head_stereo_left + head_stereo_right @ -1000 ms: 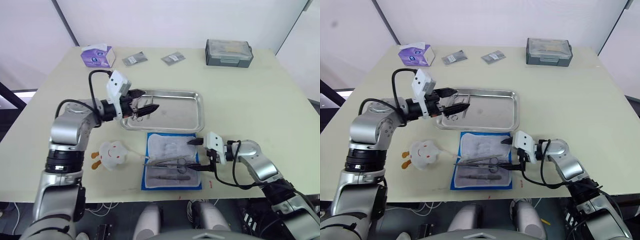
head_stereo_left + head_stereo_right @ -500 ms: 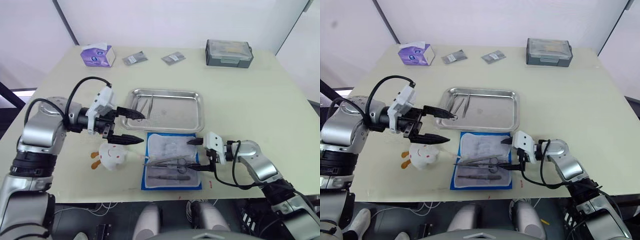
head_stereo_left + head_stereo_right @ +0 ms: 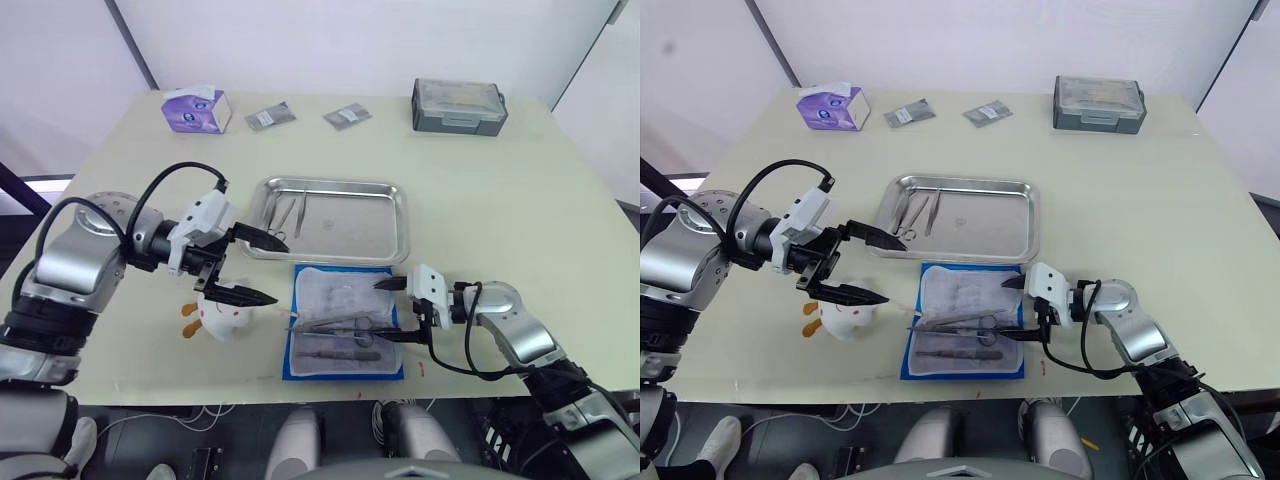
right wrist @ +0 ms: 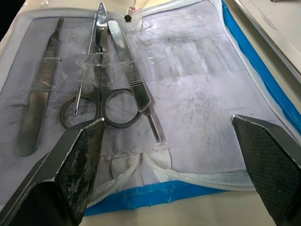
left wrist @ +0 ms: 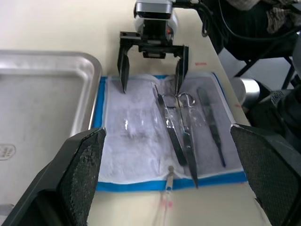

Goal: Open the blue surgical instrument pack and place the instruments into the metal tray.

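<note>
Pulled back from over the metal tray (image 3: 398, 228) since a second ago, left gripper (image 3: 252, 265) now off the tray's left rim, fingers spread wide and empty, one fingertip at the tray's near-left corner, the other over the white plush toy (image 3: 222, 311) beside the pack. In the tray's left half: three thin silver instruments (image 3: 287, 213), lying side by side, already there a second ago. Unmoved through it all, right gripper (image 3: 392, 311), parked at the right edge of the blue surgical instrument pack (image 3: 342, 372), fingers parted and holding nothing, tips resting at the pack's lining. Pack lying open, flat, near the front edge of the table (image 3: 500, 200), just in front of the tray, pale lining up, blue border all round. Still on the lining: ring-handled scissors and forceps (image 4: 113, 89) crossed under clear tape, plus a flat-handled tool (image 4: 40, 84) alongside, toward the pack's near edge. Far half of the lining bare. Along the table's back edge, well clear of the action: purple tissue box (image 3: 196, 110) at the left corner, two small grey foil packets (image 3: 269, 118) in the middle, grey lidded box (image 3: 458, 105) toward the right. Plush toy close under the left gripper's lower finger, whether touching, cannot tell.
</note>
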